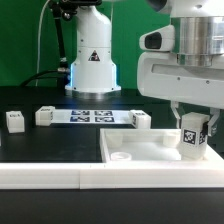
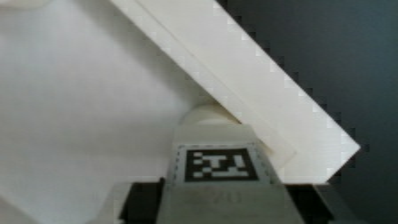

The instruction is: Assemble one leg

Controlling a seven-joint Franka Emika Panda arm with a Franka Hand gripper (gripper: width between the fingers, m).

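Observation:
My gripper (image 1: 192, 128) is shut on the leg (image 1: 193, 137), a small white post with a black-and-white tag, and holds it upright over the right end of the large flat white panel (image 1: 140, 150). In the wrist view the leg (image 2: 221, 175) sits between my dark fingers (image 2: 146, 200), its far end at a round corner socket (image 2: 212, 115) of the panel (image 2: 89, 110), beside the long white border bar (image 2: 240, 75). Whether the leg's tip touches the socket I cannot tell.
The marker board (image 1: 88, 115) lies behind the panel. Other white legs lie on the black table: one at the far left (image 1: 14, 121), one (image 1: 44, 116) and one (image 1: 141, 120) by the board's ends. A long white bar (image 1: 40, 172) crosses the front.

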